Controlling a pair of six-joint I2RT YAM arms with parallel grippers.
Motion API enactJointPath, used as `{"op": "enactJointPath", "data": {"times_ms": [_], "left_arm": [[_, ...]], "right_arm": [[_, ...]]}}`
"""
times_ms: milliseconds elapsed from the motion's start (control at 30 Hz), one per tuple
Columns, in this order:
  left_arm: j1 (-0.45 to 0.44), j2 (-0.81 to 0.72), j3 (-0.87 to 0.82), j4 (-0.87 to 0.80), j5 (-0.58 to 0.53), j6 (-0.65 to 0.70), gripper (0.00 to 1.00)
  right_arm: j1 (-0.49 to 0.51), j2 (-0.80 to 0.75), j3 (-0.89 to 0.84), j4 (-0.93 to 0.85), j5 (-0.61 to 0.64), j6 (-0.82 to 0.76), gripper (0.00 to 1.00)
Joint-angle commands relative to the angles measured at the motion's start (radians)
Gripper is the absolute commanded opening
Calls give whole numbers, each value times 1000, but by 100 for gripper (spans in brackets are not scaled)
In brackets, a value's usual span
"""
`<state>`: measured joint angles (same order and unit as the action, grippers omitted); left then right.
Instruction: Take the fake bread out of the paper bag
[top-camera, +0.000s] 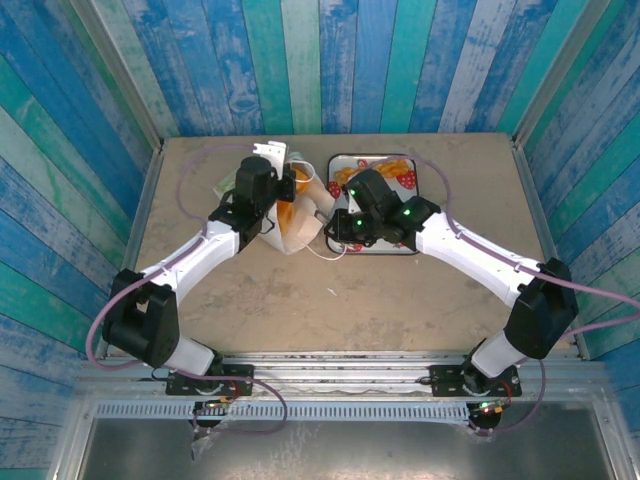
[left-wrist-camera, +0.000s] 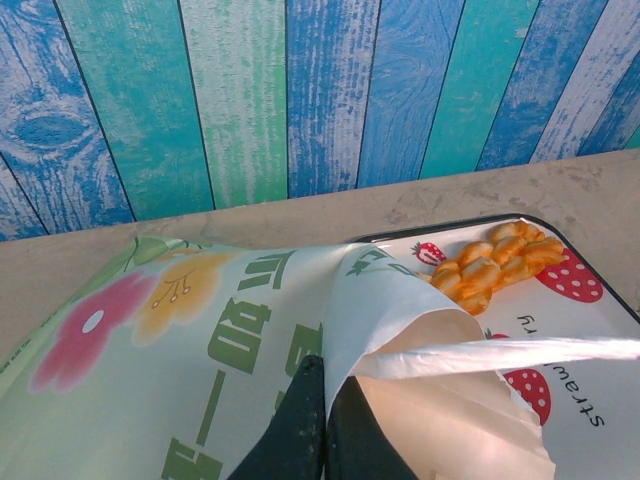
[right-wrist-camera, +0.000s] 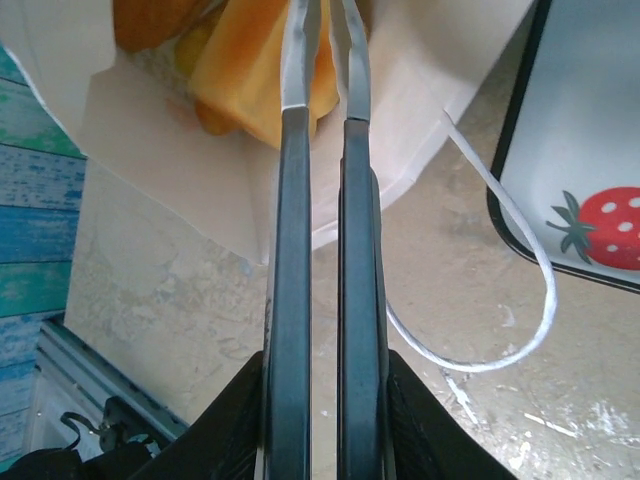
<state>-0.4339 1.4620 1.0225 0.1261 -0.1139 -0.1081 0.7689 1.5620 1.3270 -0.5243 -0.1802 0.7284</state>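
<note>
Fingers (left-wrist-camera: 292, 440) of the left gripper (left-wrist-camera: 323, 372) are pressed together on the rim of the bag (left-wrist-camera: 200, 340), at bottom centre of the left wrist view, holding its mouth up. The bag lies on its side on the table (right-wrist-camera: 440, 250), at upper centre of the top view, just left of the tray (left-wrist-camera: 560, 320). Right gripper (right-wrist-camera: 327, 40) fingers (right-wrist-camera: 300, 250) are nearly together with a thin slit between them, their tips inside the bag's mouth against orange bread (right-wrist-camera: 250, 90) at the top of the right wrist view; whether they pinch it I cannot tell. At least two rolls lie on the tray. A cord (right-wrist-camera: 540, 300) loops over the table beside the tray.
</note>
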Motion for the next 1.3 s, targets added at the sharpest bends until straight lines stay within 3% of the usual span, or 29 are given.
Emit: {"op": "enactJointPath", "data": {"times_ms": [0,200,467,967,1267], "left_arm": [[-1,-56,11,60,-4,-1,0],[-1,-50,13,55,-6,3,0],[-2,-48,11,59,0,-5,0],[-2,-43,10,63,10,-10,0],[0,-43,8,67,13,-10,0]], "right_arm": [[1,-36,1,-14,10,-34,31],[30,-29,48,-66,15,-97,40],[32,8,32,3,-110,-26,46],[49,117,154,-37,-125,-72,47],[66,195,260,-163,-70,-97,48]]}}
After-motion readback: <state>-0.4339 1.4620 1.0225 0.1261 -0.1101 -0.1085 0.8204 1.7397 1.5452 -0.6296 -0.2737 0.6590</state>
